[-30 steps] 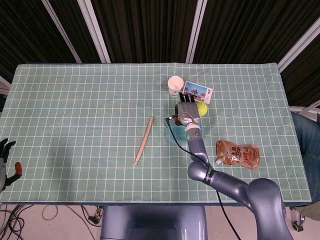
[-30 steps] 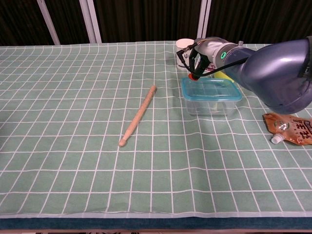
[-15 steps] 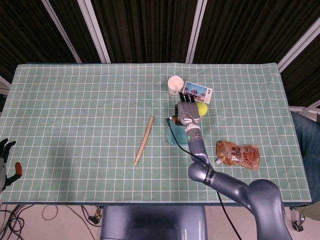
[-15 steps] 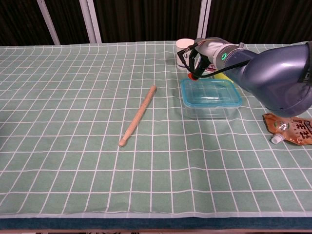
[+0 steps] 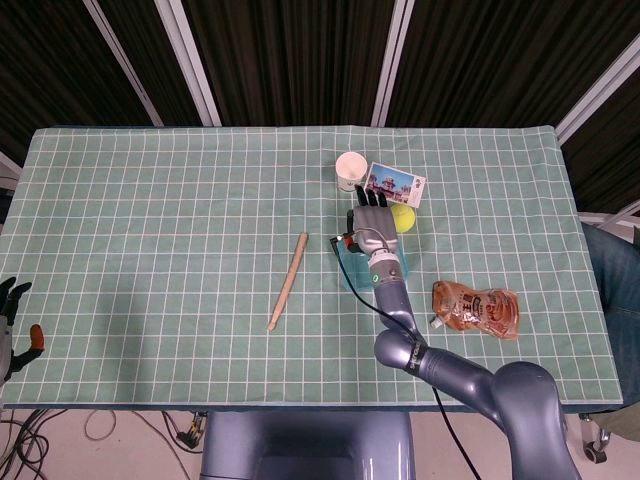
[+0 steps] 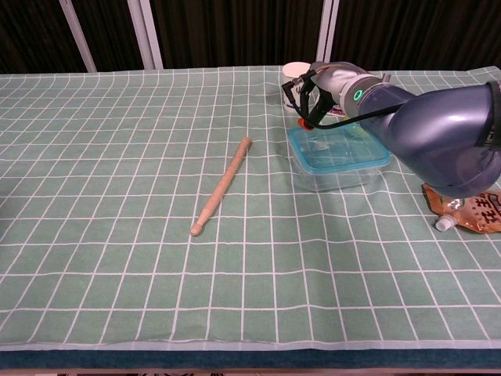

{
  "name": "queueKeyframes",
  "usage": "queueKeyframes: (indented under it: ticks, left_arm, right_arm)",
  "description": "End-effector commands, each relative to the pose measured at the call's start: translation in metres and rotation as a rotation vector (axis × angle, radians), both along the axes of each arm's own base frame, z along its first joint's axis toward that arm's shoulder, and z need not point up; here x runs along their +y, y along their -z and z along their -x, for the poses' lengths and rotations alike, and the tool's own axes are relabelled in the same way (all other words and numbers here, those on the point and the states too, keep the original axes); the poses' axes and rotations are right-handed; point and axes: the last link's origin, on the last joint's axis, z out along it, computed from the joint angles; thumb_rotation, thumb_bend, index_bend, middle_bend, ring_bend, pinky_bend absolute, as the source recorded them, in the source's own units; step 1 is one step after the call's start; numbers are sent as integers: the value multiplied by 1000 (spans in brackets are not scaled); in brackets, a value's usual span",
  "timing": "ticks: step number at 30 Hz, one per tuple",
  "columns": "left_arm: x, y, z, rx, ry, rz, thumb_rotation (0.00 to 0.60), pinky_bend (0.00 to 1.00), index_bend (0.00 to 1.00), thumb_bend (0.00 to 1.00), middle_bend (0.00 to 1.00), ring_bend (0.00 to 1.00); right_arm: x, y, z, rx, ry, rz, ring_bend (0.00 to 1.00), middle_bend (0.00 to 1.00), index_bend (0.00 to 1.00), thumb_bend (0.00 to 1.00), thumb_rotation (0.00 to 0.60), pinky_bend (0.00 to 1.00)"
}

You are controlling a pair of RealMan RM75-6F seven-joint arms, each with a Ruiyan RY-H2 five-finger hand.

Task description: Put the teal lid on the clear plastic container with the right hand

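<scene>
The right hand (image 6: 317, 98) has shifted left, skewing the teal lid (image 6: 338, 146) on the clear container (image 6: 337, 168). Fingers partly curled, it presses the far edge, probably to seat it.

Container (image 6: 338, 153) now skewed, nearer pouch (image 6: 470, 210)

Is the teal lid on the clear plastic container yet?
On: the teal lid covers the clear plastic container; whether it is fully snapped down, cannot tell.
</scene>
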Motion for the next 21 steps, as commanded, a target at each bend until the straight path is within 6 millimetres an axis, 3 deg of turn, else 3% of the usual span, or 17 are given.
queueKeyframes:
  ticks: [1,21]
  left_arm:
    - [0,0,0,1,0,0,600,0,115,568,0,0]
    - [0,1,0,5,-1,2,600,0,116,568,0,0]
  right_arm:
    - [1,1,2,0,1,0,0,44,716,641,600,0]
    - [6,-10,10,-72,-13,46,0,44,717,641,600,0]
